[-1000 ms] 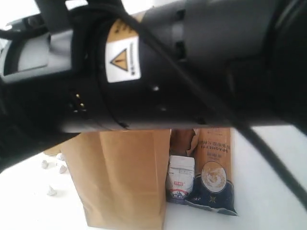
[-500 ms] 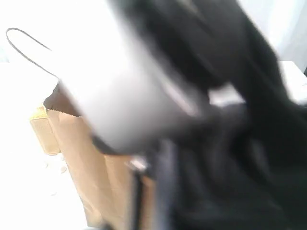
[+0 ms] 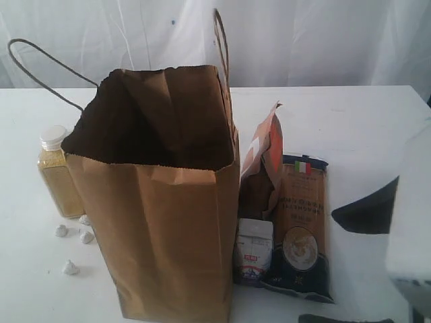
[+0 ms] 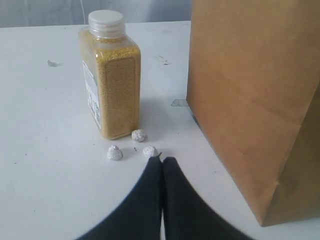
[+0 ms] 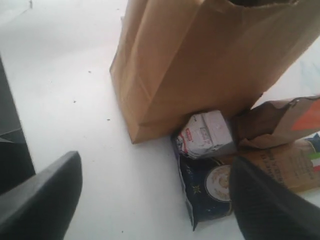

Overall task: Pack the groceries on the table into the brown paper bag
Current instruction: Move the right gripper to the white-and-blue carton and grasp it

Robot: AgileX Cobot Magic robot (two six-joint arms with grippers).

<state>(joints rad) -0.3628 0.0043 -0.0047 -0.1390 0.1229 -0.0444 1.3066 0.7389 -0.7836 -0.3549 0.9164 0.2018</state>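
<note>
Item: grain bottle (image 4: pixel 111 75), rigid, smooth, likely fairly heavy; grasp flat sides mid-body; left gripper (image 4: pixel 161 161) closed, empty; right gripper (image 5: pixel 155 182) spread wide, empty.

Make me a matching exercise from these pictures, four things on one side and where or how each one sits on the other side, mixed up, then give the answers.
Things:
1. yellow-grain bottle
2. small white-blue carton
3. dark-blue spaghetti packet
4. brown paper bag

Place or state:
a. stands upright, mouth open
b. stands left of the bag in the exterior view
c. lies flat on the table
d. sits close by the bag's foot, beside the packet

Pairs: 1-b, 2-d, 3-c, 4-a.
</note>
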